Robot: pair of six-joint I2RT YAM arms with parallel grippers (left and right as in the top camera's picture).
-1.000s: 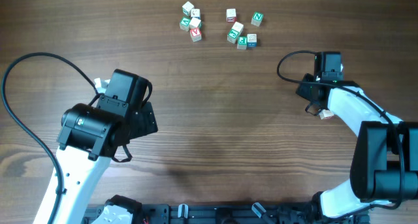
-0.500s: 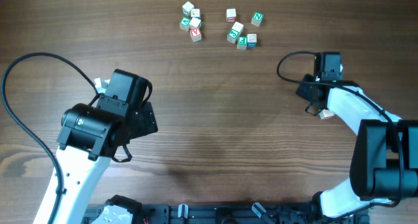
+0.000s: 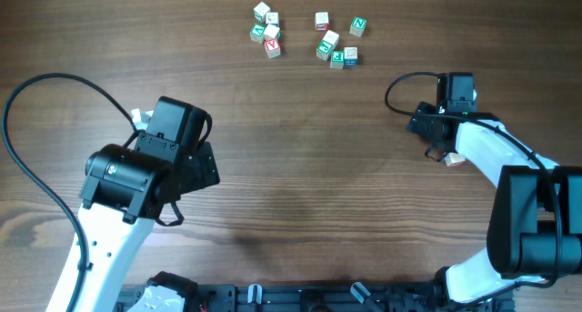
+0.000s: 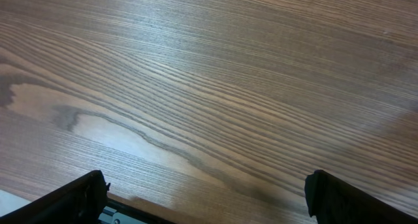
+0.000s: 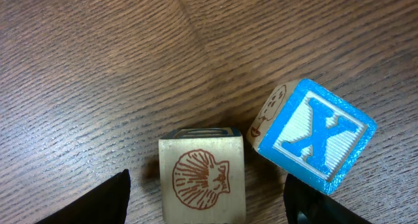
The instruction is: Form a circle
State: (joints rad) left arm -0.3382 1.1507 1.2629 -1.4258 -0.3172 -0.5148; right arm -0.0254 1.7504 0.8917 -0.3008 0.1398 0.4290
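The circle is a tight group of small wooden cubes in the right wrist view. It has a pale cube with a red shell (image 5: 201,178) and a blue X cube (image 5: 317,136) tilted to its right, its side pale and red-marked. My right gripper (image 5: 206,208) is open and straddles the shell cube, with a gap on each side. From overhead the right gripper (image 3: 431,141) covers the group, and only one pale cube (image 3: 452,160) peeks out. My left gripper (image 4: 209,201) is open over bare wood.
Two loose clusters of cubes with green and red marks lie at the far edge, one at the left (image 3: 266,32) and one at the right (image 3: 337,41). A black cable (image 3: 400,89) loops beside the right arm. The left arm (image 3: 145,166) stands at mid-left.
My right gripper's jaws have spread apart and let go of the shell cube. The left arm and the far cubes have not moved.
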